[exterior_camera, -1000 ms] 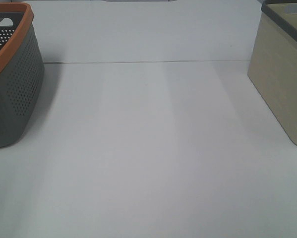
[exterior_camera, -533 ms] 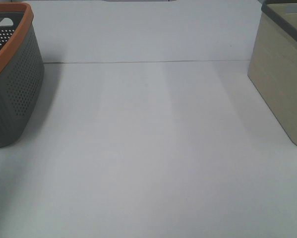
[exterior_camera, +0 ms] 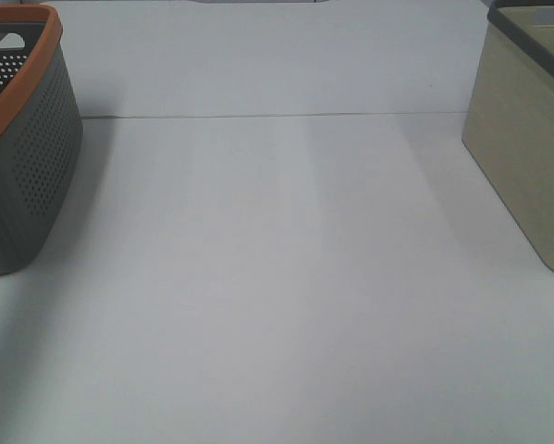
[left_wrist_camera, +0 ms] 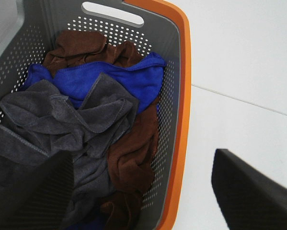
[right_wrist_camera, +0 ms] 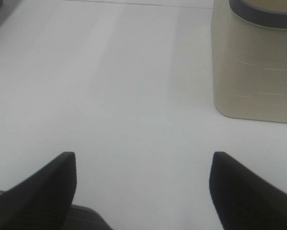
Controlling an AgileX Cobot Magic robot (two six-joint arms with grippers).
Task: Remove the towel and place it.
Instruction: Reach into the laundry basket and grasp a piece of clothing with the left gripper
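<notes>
While the grey towel [left_wrist_camera: 62, 120] is lying crumpled over a blue cloth [left_wrist_camera: 109, 79] and a brown cloth [left_wrist_camera: 133, 153] in the orange-rimmed basket [left_wrist_camera: 181, 96] at the desk's left edge, I am hovering the left gripper [left_wrist_camera: 141, 158] above it, jaws apart and empty, with the right gripper [right_wrist_camera: 143, 158] likewise spread, so I am judging the grasp is the step in hand, calling for a descent onto a raised grey fold.

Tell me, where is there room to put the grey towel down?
The wide white table is bare all the way between the orange-rimmed grey basket and the beige bin. Inside the basket it is crowded: the grey towel lies bunched up with a blue towel and a brown towel.
</notes>
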